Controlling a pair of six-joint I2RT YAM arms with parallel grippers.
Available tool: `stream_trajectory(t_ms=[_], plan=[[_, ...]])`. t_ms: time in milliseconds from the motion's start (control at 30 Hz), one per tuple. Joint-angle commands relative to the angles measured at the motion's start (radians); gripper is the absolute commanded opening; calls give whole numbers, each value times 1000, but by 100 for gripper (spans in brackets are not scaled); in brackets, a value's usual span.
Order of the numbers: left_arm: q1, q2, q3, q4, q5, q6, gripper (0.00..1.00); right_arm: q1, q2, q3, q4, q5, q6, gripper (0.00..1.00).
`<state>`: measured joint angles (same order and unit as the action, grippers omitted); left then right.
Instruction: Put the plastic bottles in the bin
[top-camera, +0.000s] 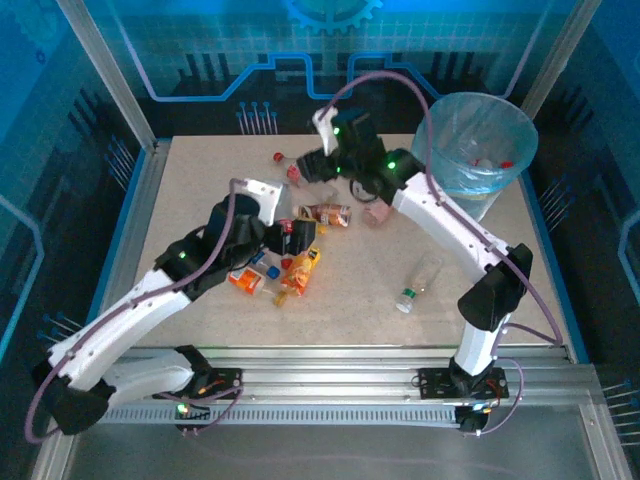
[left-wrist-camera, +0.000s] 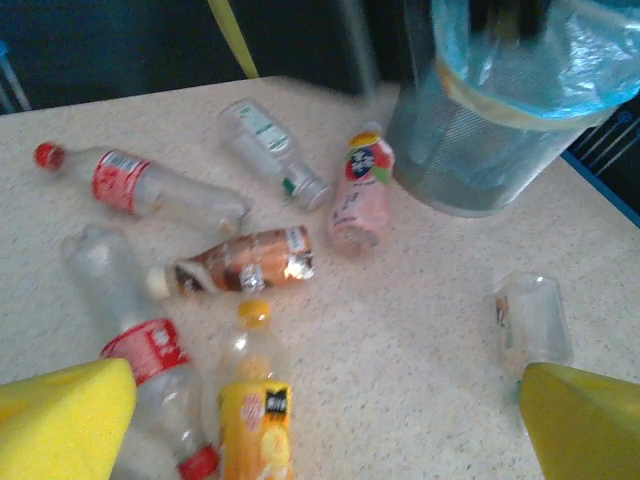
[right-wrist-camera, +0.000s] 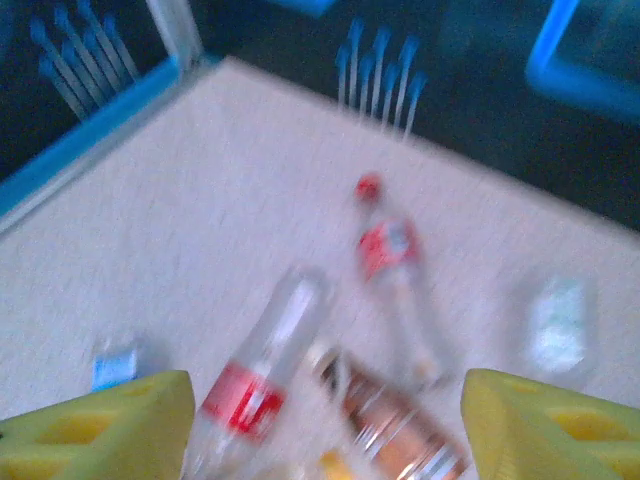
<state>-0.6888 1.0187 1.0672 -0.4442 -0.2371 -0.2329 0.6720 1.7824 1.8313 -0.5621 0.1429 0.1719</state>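
The front strip of the surface (top-camera: 350, 325) is bare. One green-capped bottle (top-camera: 418, 283) lies alone right of centre.

Further in, the left hand (top-camera: 295, 235) hangs over a cluster of plastic bottles (top-camera: 272, 278) left of centre. In its wrist view its yellow fingers (left-wrist-camera: 65, 425) stand wide apart and hold nothing. A yellow-labelled bottle (left-wrist-camera: 255, 410) lies on the surface below, between them. Past it lie a brown bottle (left-wrist-camera: 245, 265) and a pink bottle (left-wrist-camera: 360, 190).

Further still, the right hand (top-camera: 305, 168) is above the far-centre bottles. Its wrist view is blurred, but the fingers (right-wrist-camera: 100, 430) are clearly apart and grip nothing. A red-banded bottle (right-wrist-camera: 265, 390) lies beneath them; they do not touch it.

The bin (top-camera: 520, 125) stands upright at the far right corner with a few bottles already inside. The surface between it and the lone bottle is open, as is the far left corner.
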Motion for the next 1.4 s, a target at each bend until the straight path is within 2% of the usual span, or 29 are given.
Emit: stream_trajectory(t_ms=[0,133,233,433,867,1267,1367], plan=[[9,-109,-95,-100,-98,-74,99,9,-32,-127,68,-92,187,68],[10,-211,-207,-149,-137,-112,99,8,15,-197,8,-120,323,69],[9,-229,-261,-182,-149,-158,99,8,23,-310,107,-179,416,69],[9,-224,-348,-151,-113,-223,99,-9,84,-422,237,-169,556,65],[11,-203,-368,-138,-69,-273,99,-60,179,-491,376,-175,634,58],[9,-169,-313,-122,-46,-277,99,-101,269,-482,447,-284,703,58],[10,-159,-287,-126,-51,-269,99,-107,290,-487,473,-310,718,55]])
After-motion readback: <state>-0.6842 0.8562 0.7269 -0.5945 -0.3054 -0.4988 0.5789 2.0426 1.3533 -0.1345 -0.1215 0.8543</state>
